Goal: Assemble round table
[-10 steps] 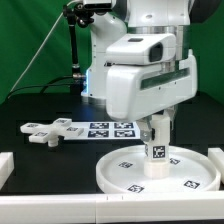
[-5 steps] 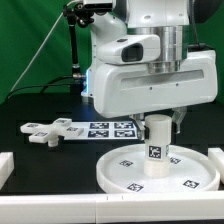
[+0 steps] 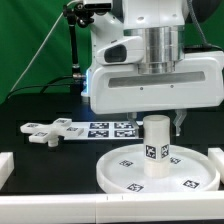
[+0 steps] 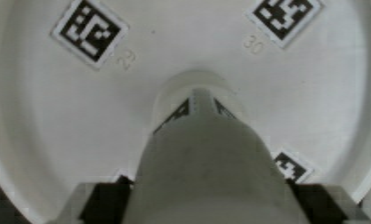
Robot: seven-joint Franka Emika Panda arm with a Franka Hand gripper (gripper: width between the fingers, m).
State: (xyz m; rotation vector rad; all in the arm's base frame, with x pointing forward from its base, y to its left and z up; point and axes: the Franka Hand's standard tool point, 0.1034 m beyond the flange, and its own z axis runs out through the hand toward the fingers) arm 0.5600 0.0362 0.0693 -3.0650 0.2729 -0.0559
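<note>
The large round disc (image 3: 112,172) lies flat on the black table, and its tagged face fills the wrist view (image 4: 57,110). The short cylinder leg (image 3: 154,148) stands upright on the disc's middle and also shows in the wrist view (image 4: 203,150). My gripper (image 3: 156,122) is directly above it, with the jaws down over the leg's top. In the wrist view my gripper (image 4: 208,205) has a black pad pressed against each side of the leg. The cross-shaped base (image 3: 40,131) lies loose on the table at the exterior view's left.
The marker board (image 3: 102,128) lies flat behind the disc, next to the base. A white block (image 3: 5,166) stands at the exterior view's left edge and another (image 3: 217,158) at its right edge. A green curtain hangs behind.
My hand has turned about its vertical axis over the leg, now showing its broad face. The leg's tag has shifted slightly toward the exterior view's left. The disc has stayed put.
</note>
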